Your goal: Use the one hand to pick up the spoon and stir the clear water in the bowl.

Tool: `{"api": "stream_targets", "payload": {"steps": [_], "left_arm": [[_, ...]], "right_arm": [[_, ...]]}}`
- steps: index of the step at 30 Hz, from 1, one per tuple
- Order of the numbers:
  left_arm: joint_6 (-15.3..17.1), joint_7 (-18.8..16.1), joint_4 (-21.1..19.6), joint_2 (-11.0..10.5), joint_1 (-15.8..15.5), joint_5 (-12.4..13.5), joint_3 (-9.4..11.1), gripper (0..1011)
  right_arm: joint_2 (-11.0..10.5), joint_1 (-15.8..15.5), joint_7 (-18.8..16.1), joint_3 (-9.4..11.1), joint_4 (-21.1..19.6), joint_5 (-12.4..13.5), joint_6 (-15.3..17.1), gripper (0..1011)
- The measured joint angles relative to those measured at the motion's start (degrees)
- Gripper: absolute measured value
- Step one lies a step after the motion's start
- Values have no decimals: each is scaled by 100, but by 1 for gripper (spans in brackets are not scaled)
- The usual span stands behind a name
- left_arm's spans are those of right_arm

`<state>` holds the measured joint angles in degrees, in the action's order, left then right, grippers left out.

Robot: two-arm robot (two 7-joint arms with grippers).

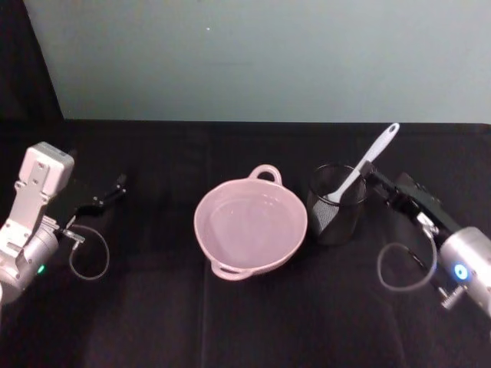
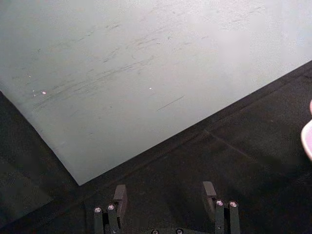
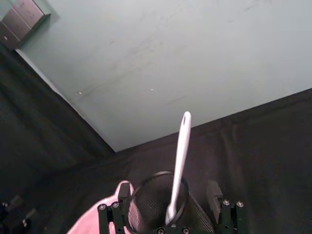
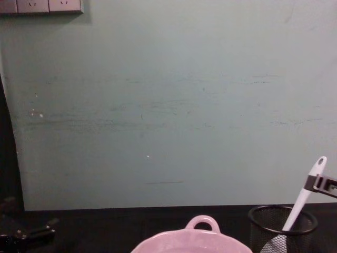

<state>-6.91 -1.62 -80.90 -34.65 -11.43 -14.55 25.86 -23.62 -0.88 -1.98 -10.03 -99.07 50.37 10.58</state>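
While the spoon (image 1: pixel 367 165) leans in the mesh cup (image 1: pixel 336 204), the right claw (image 3: pixel 168 202) is beside its rim, spread.

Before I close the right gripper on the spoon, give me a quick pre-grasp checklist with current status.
1. Spoon reachable: ok, it stands head down in the mesh cup, handle leaning up out of it.
2. Right gripper open: ok, fingers spread.
3. Alignment: ok, in the right wrist view the handle rises between the fingers; contact cannot tell.
4. Bowl in place: ok, upright beside the cup, on its left.
5. Water in bowl: cannot tell, faint shine at most.
6. Left gripper out of the way: ok, open, off to the bowl's left.
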Motion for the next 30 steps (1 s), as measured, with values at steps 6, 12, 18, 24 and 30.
{"api": "stream_targets", "payload": {"steps": [6, 12, 18, 24, 30], "left_arm": [[0, 0, 0, 0, 0, 0, 0, 1011], [0, 0, 0, 0, 0, 1, 0, 1011], [0, 0, 0, 0, 0, 0, 0, 1011], [0, 0, 0, 0, 0, 0, 0, 1011], [0, 0, 0, 0, 0, 0, 0, 1011]], "right_arm": [[-225, -449, 53, 115, -347, -252, -189, 1002], [-274, -734, 34, 257, -390, -689, -637, 1002], [-266, -785, 126, 240, -161, -1455, -1214, 1002], [-208, -617, 437, 89, 370, -2485, -1701, 1002], [-84, -407, 647, 16, 870, -3028, -1921, 1002]]}}
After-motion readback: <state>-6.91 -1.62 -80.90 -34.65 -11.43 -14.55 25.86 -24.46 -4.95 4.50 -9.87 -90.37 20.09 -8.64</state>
